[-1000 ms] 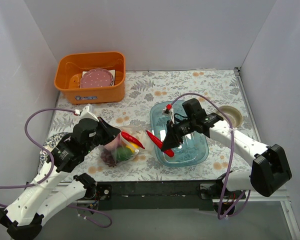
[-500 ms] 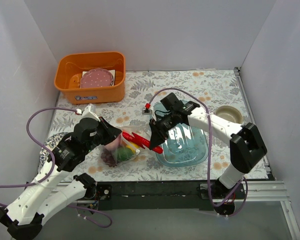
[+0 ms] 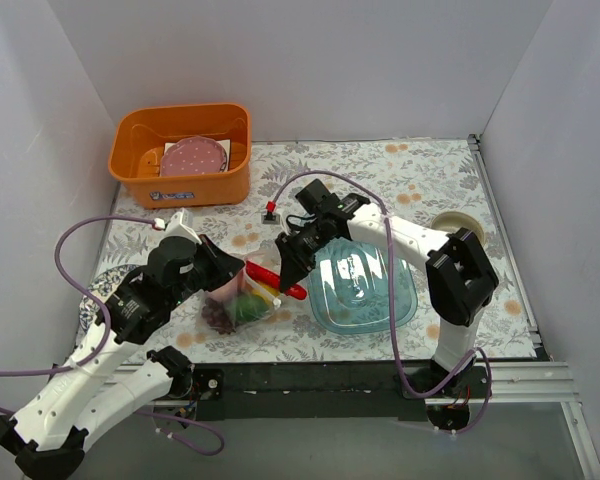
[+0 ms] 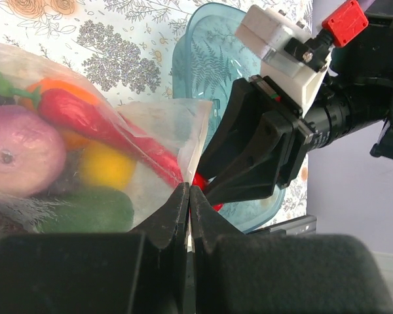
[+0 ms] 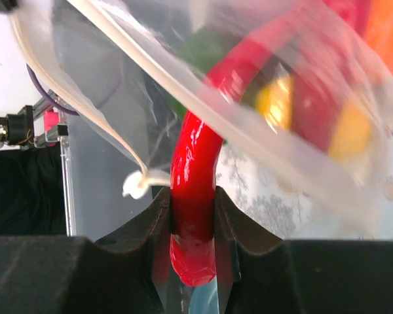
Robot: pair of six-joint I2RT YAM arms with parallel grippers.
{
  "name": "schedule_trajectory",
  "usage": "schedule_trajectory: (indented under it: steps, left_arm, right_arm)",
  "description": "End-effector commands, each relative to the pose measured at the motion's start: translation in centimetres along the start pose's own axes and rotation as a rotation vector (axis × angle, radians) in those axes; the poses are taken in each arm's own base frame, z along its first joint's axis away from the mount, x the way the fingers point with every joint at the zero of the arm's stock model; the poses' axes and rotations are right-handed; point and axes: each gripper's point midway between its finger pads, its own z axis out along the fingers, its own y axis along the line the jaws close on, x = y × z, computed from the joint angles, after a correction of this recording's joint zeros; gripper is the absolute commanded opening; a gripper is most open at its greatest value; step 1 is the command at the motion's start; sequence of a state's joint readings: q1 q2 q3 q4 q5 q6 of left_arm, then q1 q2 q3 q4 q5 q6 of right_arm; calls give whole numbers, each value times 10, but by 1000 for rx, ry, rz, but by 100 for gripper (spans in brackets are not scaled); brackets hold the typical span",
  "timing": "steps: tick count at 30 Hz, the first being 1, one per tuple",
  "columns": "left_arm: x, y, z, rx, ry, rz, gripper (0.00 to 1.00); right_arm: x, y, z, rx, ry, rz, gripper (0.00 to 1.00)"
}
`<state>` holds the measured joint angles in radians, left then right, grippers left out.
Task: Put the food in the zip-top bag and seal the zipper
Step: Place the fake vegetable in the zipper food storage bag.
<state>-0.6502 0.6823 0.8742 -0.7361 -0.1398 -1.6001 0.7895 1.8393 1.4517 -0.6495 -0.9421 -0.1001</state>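
Note:
The clear zip-top bag [image 3: 238,300] lies at front left, holding an orange, a yellow lemon [image 4: 105,167], a green fruit [image 4: 85,209], a purple piece [image 4: 13,154] and a red chili [image 4: 85,114]. My left gripper [image 3: 226,270] is shut on the bag's mouth edge [image 4: 183,150] and holds it up. My right gripper [image 3: 286,272] is shut on a second long red chili [image 5: 193,190] near its stem end. The chili's front end reaches under the bag's plastic [image 5: 249,98] at the mouth. The pale zipper strip [image 5: 105,39] runs beside it.
A translucent blue oval tray [image 3: 375,295] sits right of the bag, under my right arm. An orange basket [image 3: 180,180] with a pink dotted plate [image 3: 193,157] stands at back left. A small round bowl [image 3: 458,225] lies at right.
My right gripper has carried the red chili left from above the blue tray to the bag's mouth. The left gripper has kept its hold on the bag edge.

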Motion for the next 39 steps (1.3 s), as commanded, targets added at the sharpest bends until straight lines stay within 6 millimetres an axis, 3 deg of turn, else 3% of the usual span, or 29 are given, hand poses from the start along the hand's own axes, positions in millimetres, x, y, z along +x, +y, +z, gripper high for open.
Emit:
schedule_trajectory:
  steps: [1, 5, 10, 16, 18, 20, 21, 24, 27, 29, 34, 39]
  left_arm:
    - [2, -8, 1, 40, 12, 5, 1]
    - [1, -10, 1, 42, 12, 9, 1]
    - [-2, -12, 0, 51, 4, 13, 1]
    - [-3, -12, -3, 53, -1, 3, 1]
    - [-5, -13, -5, 58, -14, -6, 1]
    - [-7, -15, -7, 67, -22, -9, 1]
    - [-7, -15, -7, 66, -25, -7, 1]
    - [-8, -15, -8, 59, -24, -5, 1]
    - [-10, -15, -8, 61, -34, -7, 1]
    - [-11, -14, -8, 59, -42, -14, 1]
    - [-14, -14, -9, 55, -58, -23, 1]
    - [-17, -14, -9, 52, -69, -26, 2]
  right_arm:
    - [-32, 22, 13, -33, -49, -83, 20]
    - [-32, 31, 25, -44, -18, -104, 22]
    - [-33, 15, 32, -19, 2, -91, 22]
    - [-55, -10, 37, 111, -65, -43, 21]
    - [-53, -10, 41, 138, -92, -13, 22]
    - [-66, -9, 38, 175, -161, -51, 21]
    - [-61, -15, 39, 201, -169, -38, 21]
    - [-71, -18, 32, 253, -229, -57, 26]
    - [-73, -7, 36, 192, -215, -58, 31]
    - [-66, 7, 45, 135, -183, -74, 33]
    - [-44, 14, 55, 110, -129, -65, 46]
    - [-33, 11, 44, 177, -132, -73, 65]
